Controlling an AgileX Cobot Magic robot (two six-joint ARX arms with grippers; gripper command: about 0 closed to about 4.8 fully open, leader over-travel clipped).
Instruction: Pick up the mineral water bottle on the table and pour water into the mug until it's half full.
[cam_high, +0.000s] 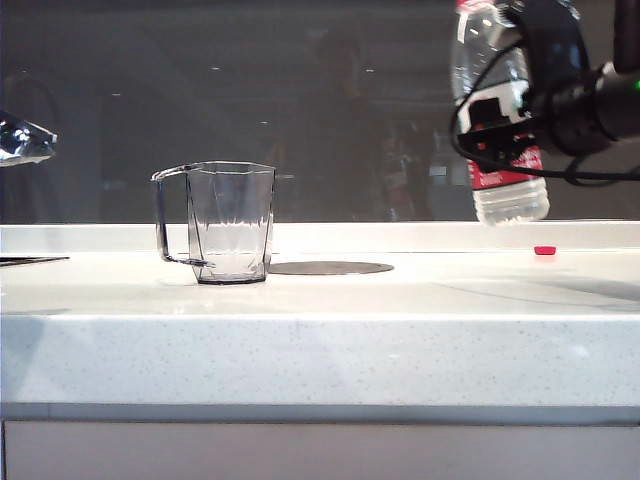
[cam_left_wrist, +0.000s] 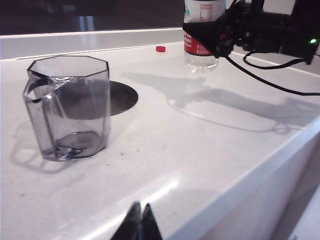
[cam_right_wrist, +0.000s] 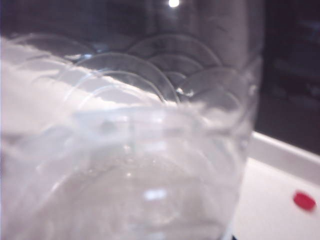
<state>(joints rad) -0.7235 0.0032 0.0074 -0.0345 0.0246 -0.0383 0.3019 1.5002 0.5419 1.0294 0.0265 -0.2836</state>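
Observation:
The clear faceted mug (cam_high: 230, 222) stands upright on the white table (cam_high: 320, 340), left of the middle, with its handle to the left; the left wrist view shows the mug (cam_left_wrist: 70, 107) close by. My right gripper (cam_high: 515, 110) is shut on the mineral water bottle (cam_high: 505, 195) at its red-and-white label. It holds the bottle nearly upright in the air, well above the table at the right and far from the mug. The bottle (cam_right_wrist: 130, 150) fills the right wrist view and hides the fingers. My left gripper (cam_left_wrist: 140, 212) hangs shut and empty over the table's front edge.
A flat grey disc (cam_high: 330, 267) is set in the table just right of the mug. A small red cap (cam_high: 544, 250) lies on the table below the raised bottle. A low white ledge runs along the back. Black cables (cam_left_wrist: 280, 85) loop off the right arm.

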